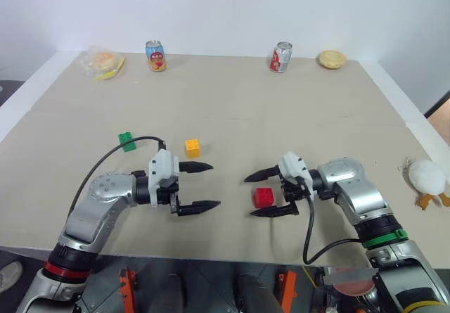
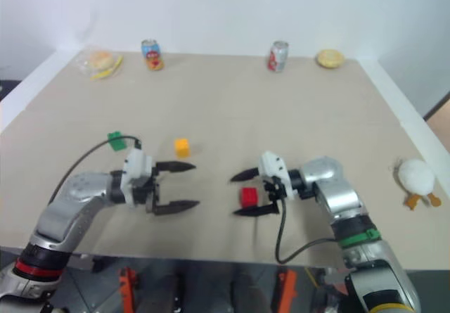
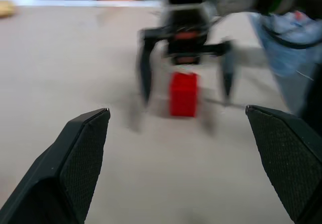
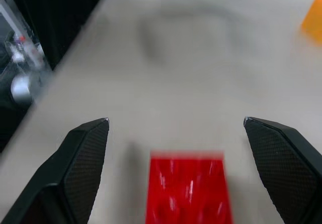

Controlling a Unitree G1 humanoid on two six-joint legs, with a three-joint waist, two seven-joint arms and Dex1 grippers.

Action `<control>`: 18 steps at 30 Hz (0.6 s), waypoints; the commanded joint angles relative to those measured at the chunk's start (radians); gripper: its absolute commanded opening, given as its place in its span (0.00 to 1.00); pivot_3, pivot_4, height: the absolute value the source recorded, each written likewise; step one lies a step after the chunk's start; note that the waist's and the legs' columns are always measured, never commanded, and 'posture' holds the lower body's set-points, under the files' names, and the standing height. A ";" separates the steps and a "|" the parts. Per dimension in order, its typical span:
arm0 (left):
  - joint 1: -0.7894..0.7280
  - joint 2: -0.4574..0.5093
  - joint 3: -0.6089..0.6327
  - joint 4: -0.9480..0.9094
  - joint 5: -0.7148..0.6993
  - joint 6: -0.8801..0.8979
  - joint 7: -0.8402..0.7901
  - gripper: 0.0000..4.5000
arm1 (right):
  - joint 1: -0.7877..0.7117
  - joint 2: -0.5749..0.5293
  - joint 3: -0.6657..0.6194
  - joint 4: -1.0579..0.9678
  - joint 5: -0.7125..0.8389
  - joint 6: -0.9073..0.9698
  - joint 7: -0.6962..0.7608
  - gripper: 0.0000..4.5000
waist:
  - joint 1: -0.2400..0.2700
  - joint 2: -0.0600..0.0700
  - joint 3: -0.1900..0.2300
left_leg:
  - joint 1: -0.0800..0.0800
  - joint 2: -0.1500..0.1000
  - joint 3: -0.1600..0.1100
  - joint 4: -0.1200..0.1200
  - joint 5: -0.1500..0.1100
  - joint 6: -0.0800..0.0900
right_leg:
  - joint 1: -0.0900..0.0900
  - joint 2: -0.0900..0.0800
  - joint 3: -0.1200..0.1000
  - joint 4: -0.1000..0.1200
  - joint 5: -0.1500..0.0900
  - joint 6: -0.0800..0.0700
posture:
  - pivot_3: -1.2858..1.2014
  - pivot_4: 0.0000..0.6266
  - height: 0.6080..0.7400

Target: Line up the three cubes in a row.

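Observation:
Three cubes lie on the beige table (image 1: 232, 102): the green cube (image 1: 126, 141) at the left, the yellow cube (image 1: 192, 146) to its right, and the red cube (image 1: 264, 197) nearer the front edge. My right gripper (image 1: 250, 197) is open, pointing left, and the red cube sits on the table between its spread fingers, apart from both. The right wrist view shows the red cube (image 4: 189, 189) low between the fingertips and the yellow cube (image 4: 313, 12) beyond. My left gripper (image 1: 213, 185) is open and empty, pointing right toward the red cube (image 3: 183, 94), just in front of the yellow cube.
Along the table's far edge stand two drink cans (image 1: 155, 55) (image 1: 280, 57), a wrapped bun (image 1: 104, 62) at the far left and a round pastry (image 1: 332, 59) at the far right. A white plush toy (image 1: 427, 179) lies at the right edge.

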 commanded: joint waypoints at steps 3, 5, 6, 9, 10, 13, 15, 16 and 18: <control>-0.001 0.050 0.193 0.065 -0.024 0.021 0.105 1.00 | -0.110 0.081 -0.127 -0.160 0.156 0.215 -0.220 0.99 | -0.004 0.000 0.000 | 0.001 0.000 0.000 0.000 0.000 0.000 | 0.000 0.001 0.000 0.001 0.000 0.000 | 0.52 0.24 0.97; -0.016 0.084 0.243 0.133 -0.017 0.002 0.105 1.00 | -0.131 0.114 -0.124 -0.189 0.151 0.239 -0.273 0.99 | -0.007 0.000 0.000 | 0.002 0.002 0.000 0.000 0.000 0.000 | -0.001 0.003 0.000 0.002 0.002 -0.003 | 0.52 0.24 0.97; -0.025 0.097 0.258 0.162 -0.013 -0.007 0.101 1.00 | -0.136 0.123 -0.118 -0.199 0.143 0.241 -0.290 0.99 | -0.006 -0.001 0.000 | 0.002 0.002 -0.001 0.000 0.000 0.000 | -0.001 0.003 -0.001 0.002 0.002 -0.004 | 0.52 0.24 0.97; -0.068 0.159 0.285 0.310 0.015 -0.067 0.050 1.00 | -0.155 0.157 -0.097 -0.208 0.129 0.243 -0.328 0.99 | 0.000 -0.001 0.000 | 0.001 0.003 -0.002 0.000 0.000 0.000 | -0.002 0.004 -0.003 0.003 0.000 -0.005 | 0.52 0.24 0.97; -0.093 0.175 0.292 0.373 0.032 -0.090 0.051 1.00 | -0.161 0.170 -0.090 -0.203 0.118 0.233 -0.342 0.99 | 0.002 -0.001 0.000 | 0.001 0.003 -0.002 0.000 0.000 0.000 | -0.002 0.004 -0.003 0.003 0.000 -0.005 | 0.52 0.24 0.97; -0.145 0.190 0.299 0.493 0.086 -0.131 0.102 1.00 | -0.170 0.195 -0.079 -0.191 0.088 0.208 -0.378 0.99 | 0.003 -0.001 0.000 | -0.001 0.002 -0.002 0.000 0.000 -0.001 | -0.003 0.002 -0.003 0.003 -0.001 -0.004 | 0.52 0.24 0.97; -0.149 0.179 0.296 0.516 0.106 -0.129 0.142 1.00 | -0.170 0.210 -0.081 -0.191 0.078 0.200 -0.400 0.99 | 0.002 -0.002 0.000 | -0.001 0.001 -0.001 0.000 0.000 -0.001 | -0.003 0.001 -0.003 0.003 -0.002 -0.004 | 0.52 0.24 0.97; -0.135 0.155 0.299 0.499 0.110 -0.119 0.184 1.00 | -0.169 0.221 -0.083 -0.194 0.076 0.198 -0.415 0.99 | 0.002 -0.002 0.000 | -0.001 0.001 -0.001 -0.001 0.000 -0.001 | -0.003 0.001 -0.003 0.003 -0.002 -0.003 | 0.52 0.24 0.97; -0.096 0.093 0.316 0.435 0.109 -0.092 0.295 1.00 | -0.165 0.238 -0.084 -0.202 0.073 0.195 -0.439 0.99 | 0.002 -0.002 0.000 | -0.001 0.002 -0.001 -0.002 0.000 -0.002 | -0.003 0.001 -0.003 0.003 0.000 0.000 | 0.52 0.24 0.97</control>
